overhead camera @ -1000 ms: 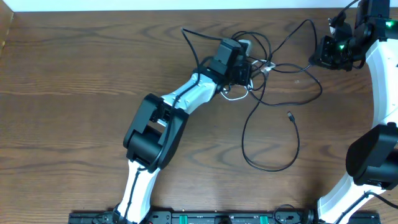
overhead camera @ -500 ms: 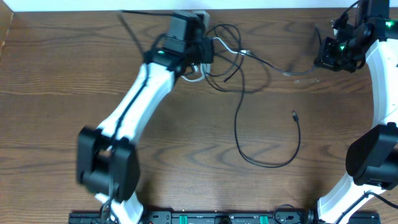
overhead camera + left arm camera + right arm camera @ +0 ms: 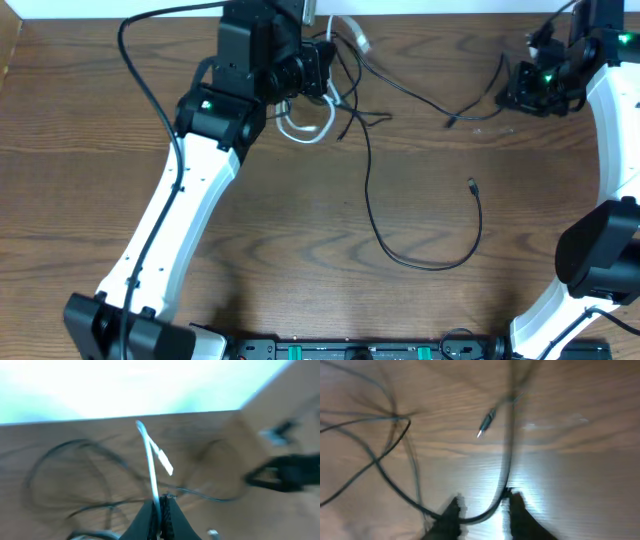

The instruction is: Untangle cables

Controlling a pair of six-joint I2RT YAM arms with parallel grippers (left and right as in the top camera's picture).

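Note:
My left gripper (image 3: pixel 322 68) is at the far edge of the table (image 3: pixel 120 140) and is shut on the white cable (image 3: pixel 305 128), which loops below it. In the left wrist view the white cable (image 3: pixel 150 460) rises out of the closed gripper (image 3: pixel 161 504). Two black cables (image 3: pixel 368 190) cross beside it. One trails down into a wide curve and ends in a plug (image 3: pixel 470 184). The other runs right to my right gripper (image 3: pixel 512 95). In the right wrist view that gripper (image 3: pixel 485 507) is open, with a black cable (image 3: pixel 507 460) running between its fingers (image 3: pixel 454 512) and a plug (image 3: pixel 487 421) beyond.
The left arm (image 3: pixel 170 210) stretches diagonally from the front left to the far middle. The right arm (image 3: pixel 610 150) stands along the right edge. A white wall borders the table's far edge (image 3: pixel 450 8).
My left gripper has swung left and toward the far edge, dragging the white cable and the tangle with it. The long black cable still lies in a wide curve. The right gripper has hardly moved.

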